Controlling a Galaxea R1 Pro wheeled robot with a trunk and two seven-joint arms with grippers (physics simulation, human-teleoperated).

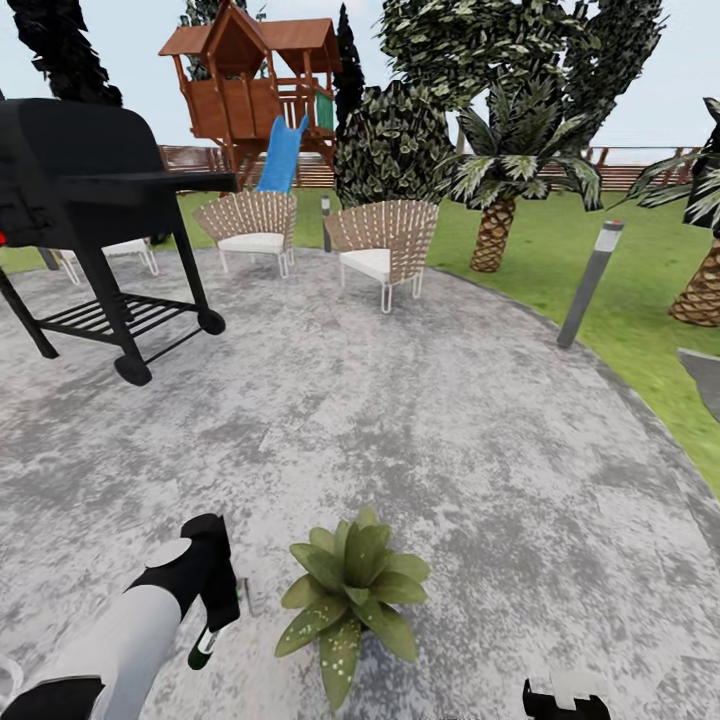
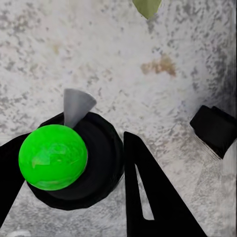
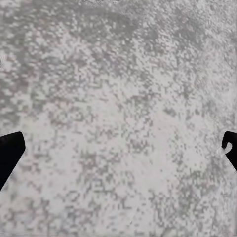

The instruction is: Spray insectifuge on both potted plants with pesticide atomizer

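My left gripper (image 1: 213,622) hangs low over the grey stone patio (image 1: 420,420), shut on the pesticide atomizer (image 1: 203,648). In the left wrist view the atomizer (image 2: 54,158) is a dark round body with a bright green cap and a grey nozzle cone, held between the black fingers (image 2: 143,187). Just right of it stands a potted plant (image 1: 350,595), a low green rosette with tiny pale specks on its lower leaves. The other potted plant is out of view. My right gripper (image 1: 565,700) is open above bare stone (image 3: 118,98).
A black grill (image 1: 90,190) stands at the far left. Two wicker chairs (image 1: 385,240) sit at the patio's far edge. A grey bollard lamp (image 1: 590,285) and a palm (image 1: 495,215) stand on the lawn (image 1: 620,330) to the right.
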